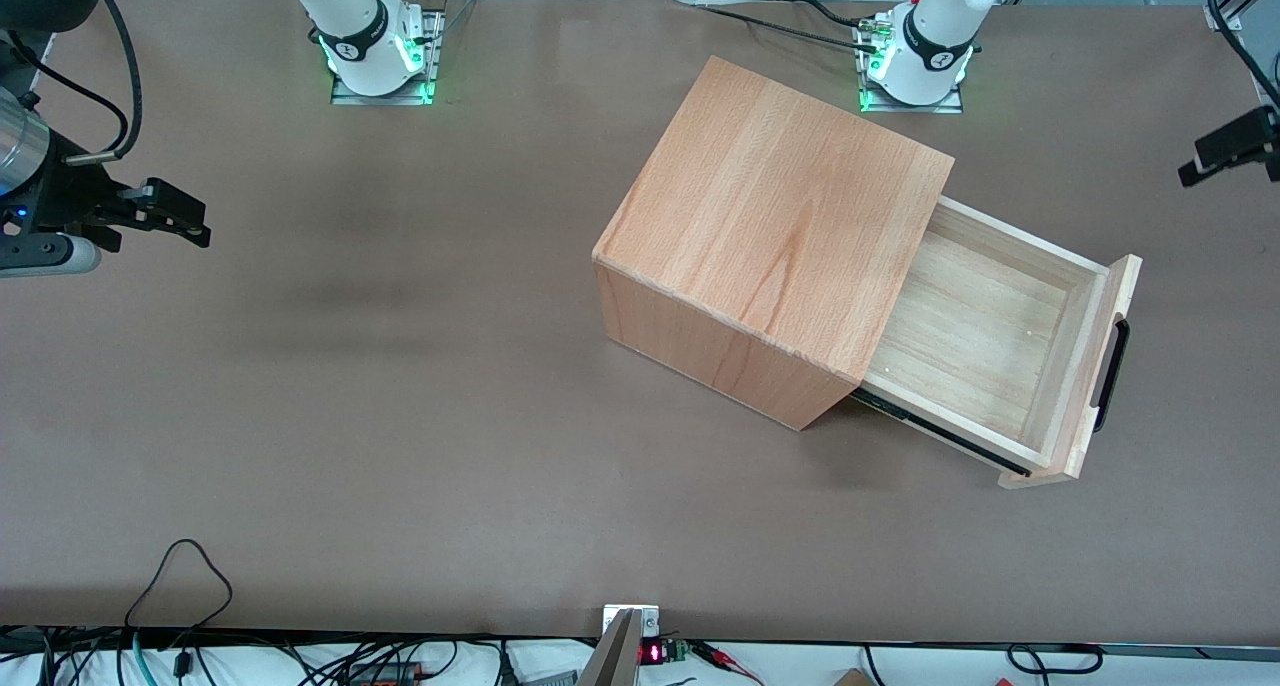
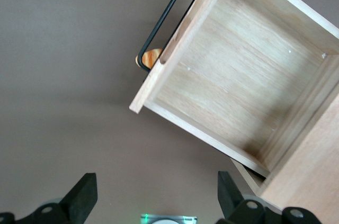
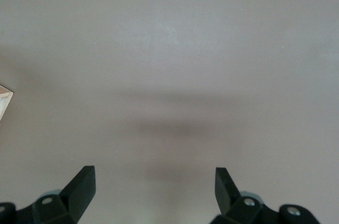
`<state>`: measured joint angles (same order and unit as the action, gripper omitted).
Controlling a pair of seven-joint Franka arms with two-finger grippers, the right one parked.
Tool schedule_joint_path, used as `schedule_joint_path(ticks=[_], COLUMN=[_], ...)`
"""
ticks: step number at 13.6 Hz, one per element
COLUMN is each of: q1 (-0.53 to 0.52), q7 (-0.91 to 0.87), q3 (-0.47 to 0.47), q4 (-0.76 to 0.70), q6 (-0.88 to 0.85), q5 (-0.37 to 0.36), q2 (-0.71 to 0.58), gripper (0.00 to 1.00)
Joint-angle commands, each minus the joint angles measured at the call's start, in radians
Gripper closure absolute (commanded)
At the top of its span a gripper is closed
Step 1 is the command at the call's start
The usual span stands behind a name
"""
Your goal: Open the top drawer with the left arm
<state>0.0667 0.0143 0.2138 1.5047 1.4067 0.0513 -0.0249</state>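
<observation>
At the table's nearest edge, cables (image 1: 300, 666) lie tangled on a white strip, and one thin black cable loop (image 1: 185, 576) reaches onto the table (image 1: 400, 416). The table is a broad, flat, matte brown surface with faint shadows across it.

Farther from the front camera, toward the working arm's end of the table, stands the wooden cube (image 1: 780, 236), turned at an angle. The top drawer (image 1: 990, 336) is pulled well out of it toward that same end. Its pale inside holds nothing, a black slide rail (image 1: 940, 431) shows under its nearer side, and the slim black bar handle (image 1: 1110, 376) sits on the flat front panel.

In the left wrist view, a small orange-striped rounded thing (image 2: 151, 57) peeps out just beside the front panel, under the handle.

The gripper (image 2: 156, 192) hangs high above the bare table near the drawer's front, apart from it. Its fingers (image 2: 85, 195) are spread wide and hold nothing.

Farthest back, the left arm (image 1: 935, 26) rises from a green-lit base at the table's edge, with more cables and metal framing around it.
</observation>
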Motion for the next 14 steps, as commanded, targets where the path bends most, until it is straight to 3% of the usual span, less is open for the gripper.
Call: schedule_joint_path(ticks=[1, 14], q1=[0.004, -0.002], q7=[-0.042, -0.039], q3=[-0.011, -0.011], q4=[0.002, 0.009], q6=[-0.023, 0.026], q5=[-0.028, -0.027], q2=[-0.029, -0.033], gripper=[0.0, 0.0])
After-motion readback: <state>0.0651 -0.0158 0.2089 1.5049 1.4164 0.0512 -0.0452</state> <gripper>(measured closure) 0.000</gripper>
